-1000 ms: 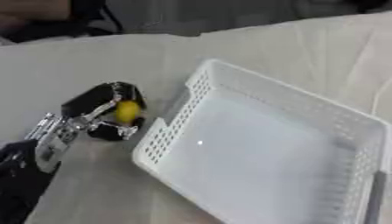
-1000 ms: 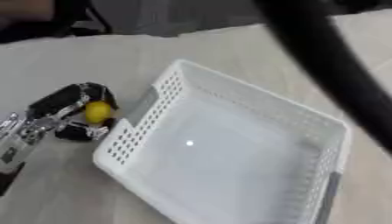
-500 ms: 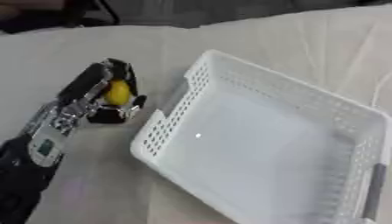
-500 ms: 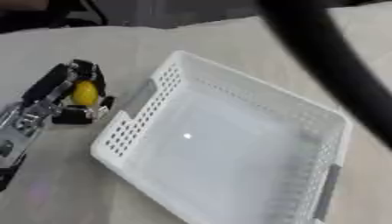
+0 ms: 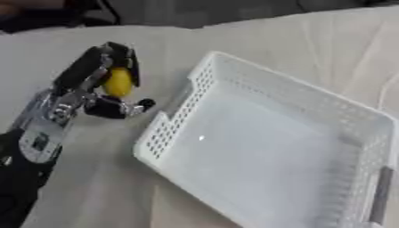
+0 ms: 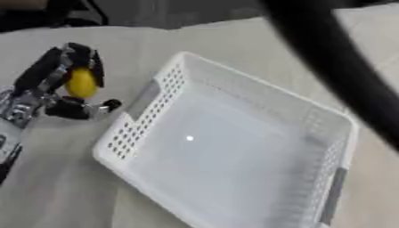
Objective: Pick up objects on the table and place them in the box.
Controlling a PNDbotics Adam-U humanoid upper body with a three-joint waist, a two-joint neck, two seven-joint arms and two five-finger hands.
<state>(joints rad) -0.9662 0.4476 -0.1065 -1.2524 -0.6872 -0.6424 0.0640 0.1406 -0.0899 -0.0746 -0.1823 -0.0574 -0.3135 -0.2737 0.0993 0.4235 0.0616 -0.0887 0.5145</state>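
Note:
My left hand [image 5: 87, 91] comes in from the lower left and is shut on a small yellow rounded object [image 5: 118, 81], its black fingers curled over the top and the thumb below. The hand holds it above the cream tablecloth, just left of the white perforated box [image 5: 327, 129]. The box lies askew across the middle and right, with nothing visible inside it. My right hand does not show; only a blurred black arm [image 6: 343, 67] crosses the right eye view from the top toward the right edge.
The cream cloth [image 5: 257, 40] covers the table around the box, with folds at the right. A dark area with blurred shapes lies beyond the far edge [image 5: 156, 11]. The box has a grey handle [image 5: 379, 193] on its near right side.
My left hand has risen and moved away from me with the yellow object, staying left of the box. The whole picture has shifted a little, so the camera moved too.

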